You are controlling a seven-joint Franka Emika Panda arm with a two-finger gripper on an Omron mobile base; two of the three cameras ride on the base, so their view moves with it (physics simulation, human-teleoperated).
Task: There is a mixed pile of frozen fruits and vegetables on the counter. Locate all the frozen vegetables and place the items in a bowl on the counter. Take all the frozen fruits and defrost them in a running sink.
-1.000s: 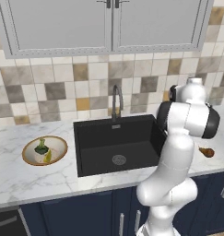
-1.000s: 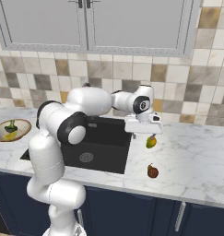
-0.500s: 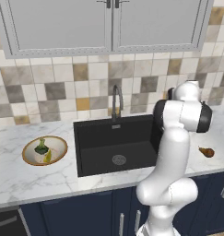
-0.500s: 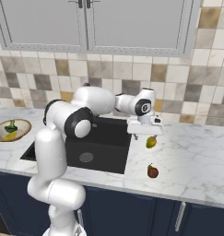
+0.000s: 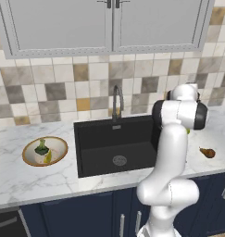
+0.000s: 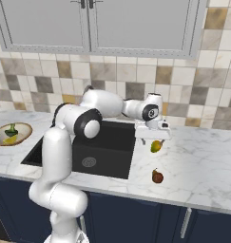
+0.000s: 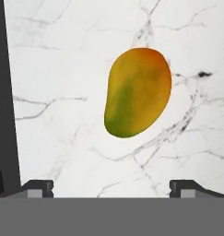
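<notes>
End effector (image 6: pixel 153 138) hovering over the mango-like yellow-green fruit (image 7: pixel 138 92), jaws spread fully wide, nothing held. Fingertips (image 7: pixel 37 188) at the lower edge of the hand view, both short of the fruit.

Fruit lying on its side on the white marble tabletop (image 6: pixel 202 161), just right of the black sink (image 6: pixel 100 147). Brown pear-shaped fruit (image 6: pixel 157 176) nearer the front edge, well apart from the first. Same pear visible in the left base view (image 5: pixel 207 152), right of the arm.

Bowl (image 5: pixel 44 151) on the far left of the sink, already carrying the dark-green bumpy lump (image 5: pixel 41 148) and a slim yellowish piece (image 5: pixel 48 158). Vegetable half looks done; fruits still to go.

Handling, judged only:
- Frozen, so likely rigid; no give under the pads, no bruising worry.
- Smooth rounded skin, probably slick; curved sides apt to squirt out of a pinch.
- Looks light, no lift concern.
- Oblong: best taken across the short axis at the widest belly, pads on the two flatter flanks, not end to end.
- Appears to fit inside the open jaws across that axis, though margin hard to tell.
- Needs centring over the middle before descent; off-centre contact likely to roll it toward the basin edge.
- Longer carry across the sink to the bowl, low drop advisable.
</notes>
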